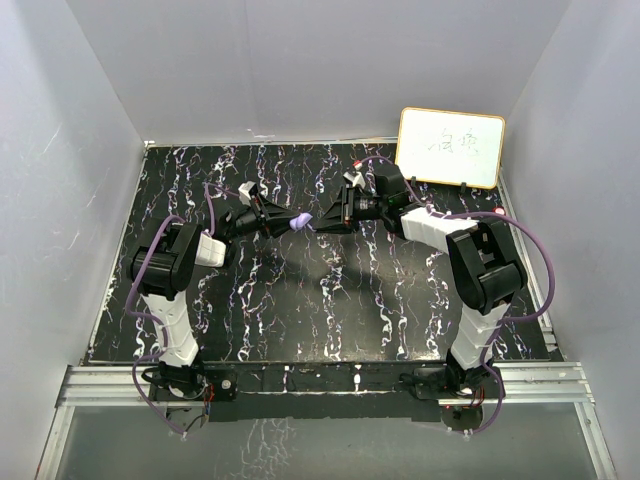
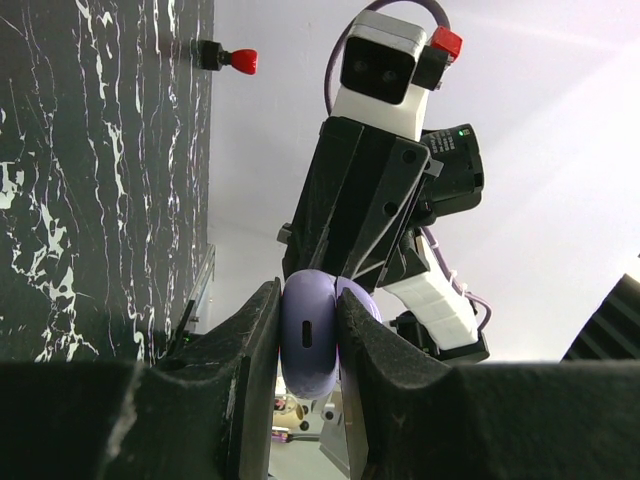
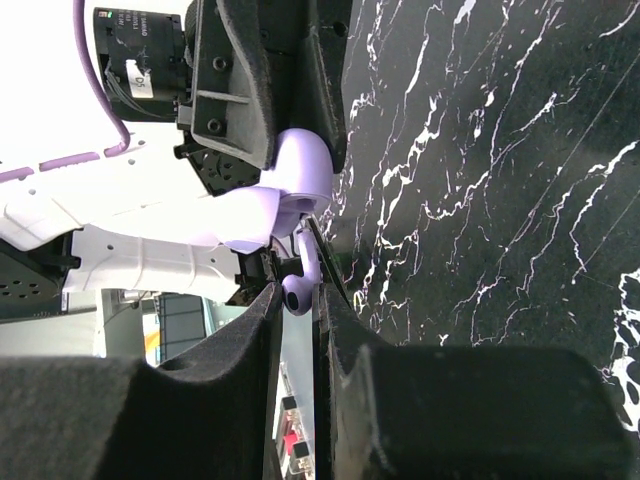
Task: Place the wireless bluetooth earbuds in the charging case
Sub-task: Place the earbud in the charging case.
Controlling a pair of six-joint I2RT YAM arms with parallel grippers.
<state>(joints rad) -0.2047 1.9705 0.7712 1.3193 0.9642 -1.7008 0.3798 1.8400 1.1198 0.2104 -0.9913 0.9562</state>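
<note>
Charging case (image 2: 308,340), purple, rounded: clamped edge-on between my left jaws and held in the air above the black marbled tabletop (image 1: 300,310), toward its far middle. Earbud (image 3: 298,293), purple, tiny: pinched between my right jaws, which are nearly together on it, just beside the case; whether it sits in a socket I cannot tell. Arms: meeting nose to nose. Whiteboard (image 1: 450,147): standing at the far right corner, well apart from both.
</note>
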